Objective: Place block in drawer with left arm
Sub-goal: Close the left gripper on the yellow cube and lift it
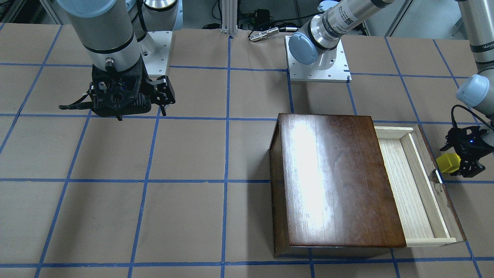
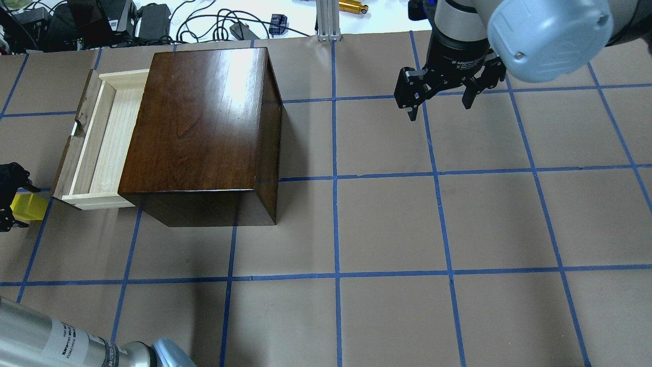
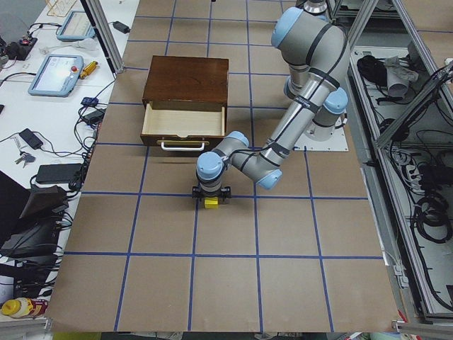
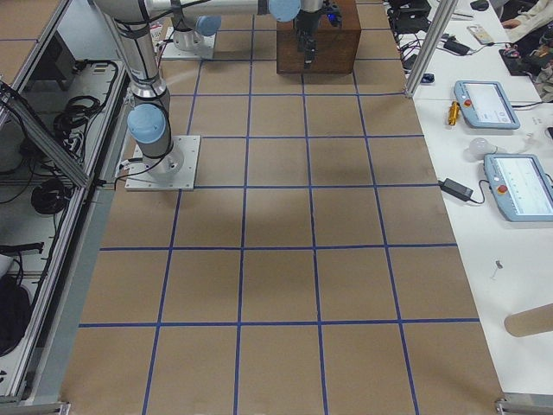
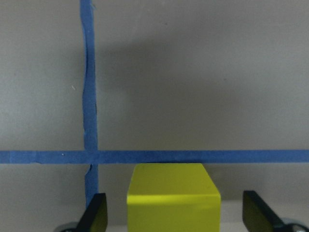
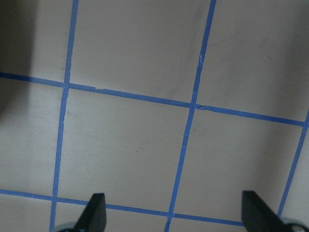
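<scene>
The yellow block [image 1: 447, 163] sits on the brown paper table, just in front of the open drawer [image 1: 401, 189] of the dark-brown wooden box [image 1: 332, 181]. My left gripper [image 1: 458, 166] is low over the block and open. In the left wrist view its fingertips [image 5: 96, 215] stand to either side of the block [image 5: 173, 198] with a gap on each side. The block also shows at the left edge of the overhead view [image 2: 29, 207], near the drawer's front corner [image 2: 66, 176]. My right gripper [image 2: 439, 104] is open and empty, above the table far from the box.
The drawer's dark front carries a small white handle [image 1: 439, 175] that faces the block. Blue tape lines [image 5: 154, 156] cross the table. Cables and devices [image 2: 153, 20] lie beyond the table's far edge. The arm bases [image 1: 318, 61] are bolted on behind the box.
</scene>
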Available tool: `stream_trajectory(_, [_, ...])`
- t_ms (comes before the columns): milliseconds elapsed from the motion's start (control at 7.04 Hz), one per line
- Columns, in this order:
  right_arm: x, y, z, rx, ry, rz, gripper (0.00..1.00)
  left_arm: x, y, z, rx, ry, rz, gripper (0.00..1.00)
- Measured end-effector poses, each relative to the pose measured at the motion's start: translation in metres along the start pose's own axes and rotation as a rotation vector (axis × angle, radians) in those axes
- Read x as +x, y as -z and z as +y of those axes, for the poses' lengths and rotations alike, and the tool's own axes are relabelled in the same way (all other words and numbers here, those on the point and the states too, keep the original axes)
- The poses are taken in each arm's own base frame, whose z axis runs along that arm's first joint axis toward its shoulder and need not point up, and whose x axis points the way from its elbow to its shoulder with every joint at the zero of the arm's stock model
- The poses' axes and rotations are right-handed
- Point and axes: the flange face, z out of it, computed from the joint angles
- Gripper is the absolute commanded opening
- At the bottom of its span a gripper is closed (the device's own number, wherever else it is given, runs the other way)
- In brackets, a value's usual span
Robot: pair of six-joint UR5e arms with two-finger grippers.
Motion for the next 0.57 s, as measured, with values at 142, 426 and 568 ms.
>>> stream_trajectory(142, [0.0, 0.0, 0.0, 0.0, 0.0, 0.0, 1.0, -0.0001, -0.0017, 0.0002, 0.002, 0.0, 0.001, 0.71])
stream_trajectory(426, [0.0, 0.0, 0.0, 0.0, 0.001, 0.0, 1.0, 0.0001, -0.0033, 0.0009, 0.004, 0.001, 0.002, 0.12])
stream_trajectory(568, [0.0, 0.0, 0.0, 0.0, 0.0, 0.0, 1.0, -0.0001, -0.003, 0.0012, 0.003, 0.002, 0.001, 0.08])
